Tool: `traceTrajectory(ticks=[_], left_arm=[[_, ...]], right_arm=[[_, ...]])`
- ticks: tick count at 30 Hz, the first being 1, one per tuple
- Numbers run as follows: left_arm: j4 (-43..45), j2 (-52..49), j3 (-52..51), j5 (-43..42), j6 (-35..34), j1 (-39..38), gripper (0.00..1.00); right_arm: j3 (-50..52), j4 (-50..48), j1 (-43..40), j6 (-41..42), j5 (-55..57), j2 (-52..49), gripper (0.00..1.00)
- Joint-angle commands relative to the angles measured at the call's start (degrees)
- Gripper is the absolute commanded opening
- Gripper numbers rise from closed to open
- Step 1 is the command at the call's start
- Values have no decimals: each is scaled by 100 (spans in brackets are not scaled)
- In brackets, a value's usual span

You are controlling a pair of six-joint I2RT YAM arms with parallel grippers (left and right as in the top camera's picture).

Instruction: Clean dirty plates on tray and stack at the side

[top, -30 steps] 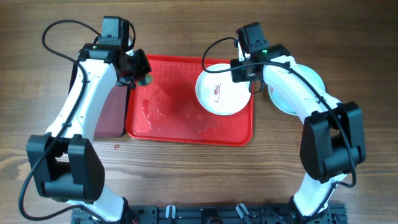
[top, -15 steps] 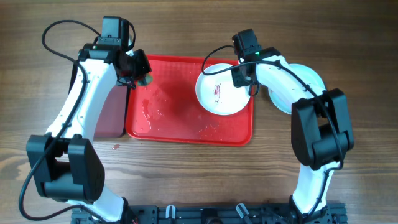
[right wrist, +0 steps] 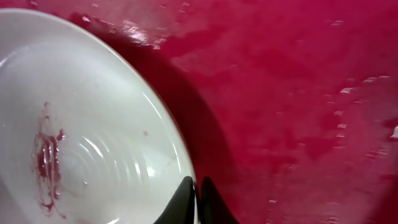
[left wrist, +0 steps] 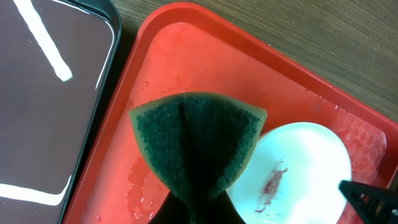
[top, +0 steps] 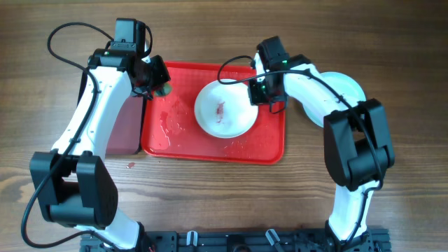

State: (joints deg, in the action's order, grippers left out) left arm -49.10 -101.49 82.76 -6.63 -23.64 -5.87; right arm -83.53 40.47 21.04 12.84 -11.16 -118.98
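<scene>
A white plate [top: 224, 110] with a red sauce smear sits over the middle of the red tray [top: 182, 136]. My right gripper [top: 257, 93] is shut on its right rim; the right wrist view shows the fingers [right wrist: 197, 198] pinching the plate [right wrist: 81, 143] above the wet tray [right wrist: 298, 93]. My left gripper [top: 159, 82] is shut on a green sponge [left wrist: 196, 140] over the tray's far left corner [left wrist: 161, 37]; the plate [left wrist: 305, 168] lies just right of the sponge. A pale plate stack [top: 346, 87] sits on the table right of the tray, partly hidden by my right arm.
A dark maroon tray with a black rim [top: 126, 126] lies left of the red tray, also in the left wrist view [left wrist: 43, 106]. Water drops lie on the red tray [top: 168, 126]. A small red spot [top: 129, 166] marks the table.
My right gripper has moved left with the plate, from the tray's right end to its middle. The left arm has not moved.
</scene>
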Motion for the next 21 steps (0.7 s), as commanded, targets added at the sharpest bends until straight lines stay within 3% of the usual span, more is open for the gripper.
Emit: traceTrajectory(ticks=[1,5,11,19,21], left_arm=[[15,-63,-26,72,72,20,4],[-26,-63,-26,72,74,20,4],[-96,-63,-35,72,72,20,4],[-42,-63,-435,48,74,-50,4],[48,-63,-595,46,96,-94,4]], right_arm=[[-44,-181,302,713,-267,-160,4],[-35,-356,540,1401,-271,-350,9],[-17,-275,568,1410,-466,-459,13],[175,-256,570,1416,-590,-459,12],[175,-275,570,1410,-608,-457,4]])
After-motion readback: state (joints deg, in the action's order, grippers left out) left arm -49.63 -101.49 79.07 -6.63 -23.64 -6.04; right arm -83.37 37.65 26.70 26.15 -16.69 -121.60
